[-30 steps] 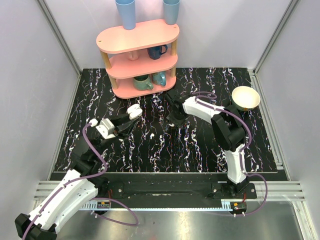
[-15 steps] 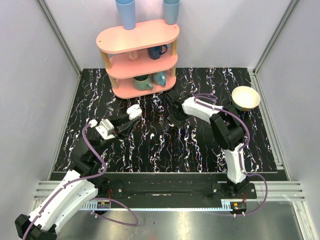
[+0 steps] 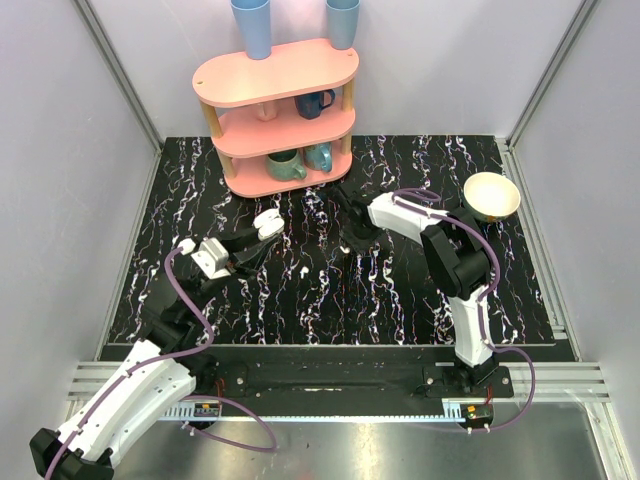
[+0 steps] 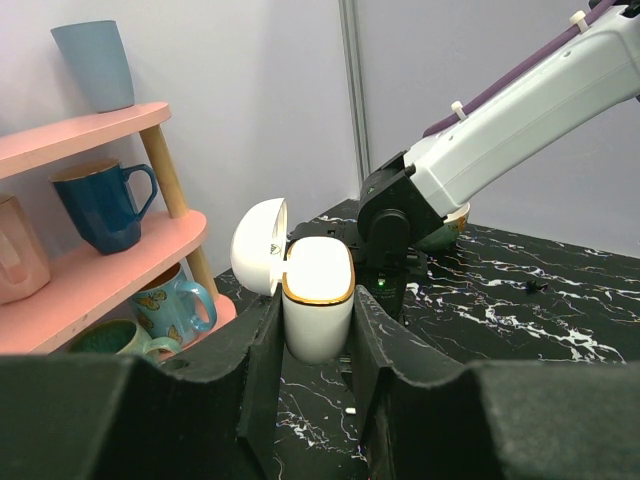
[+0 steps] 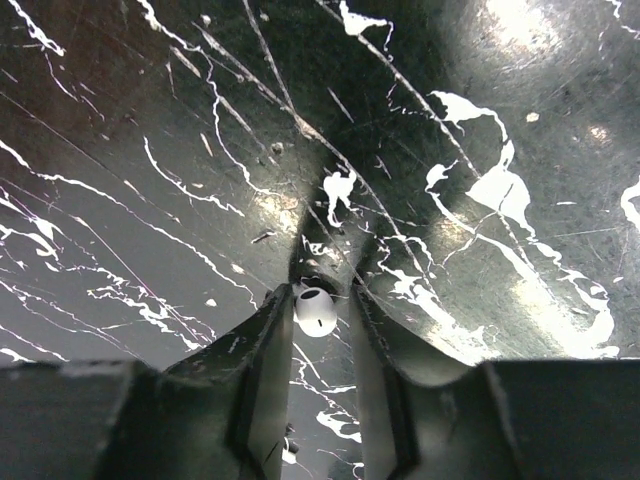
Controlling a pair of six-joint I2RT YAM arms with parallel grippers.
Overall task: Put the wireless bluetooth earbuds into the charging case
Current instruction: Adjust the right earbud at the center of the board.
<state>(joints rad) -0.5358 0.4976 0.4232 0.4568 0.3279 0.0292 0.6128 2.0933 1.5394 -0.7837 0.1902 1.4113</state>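
White plastic shows at both tools. The left tool is clamped on the charging case, its two dark fingers pressing the case's sides. The case stands upright, raised off the black, white-veined worktop, with its lid swung open toward the shelf side and a gold-coloured rim around its mouth. From above, this tool and the case sit just in front of the pink three-tier shelf.

The right tool points down at the worktop near the middle, close to the shelf's right end. One earbud lies on the worktop surface right between its fingertips, with the rounded head showing. The jaws stand narrow on either side of the earbud. One finger looks to be against it, with a thin dark gap at the other, so I cannot tell whether it is actually gripped.

The two tools are near each other but apart. A dark blue mug stands on the shelf's middle tier, and a cream bowl sits at the right rear of the worktop.
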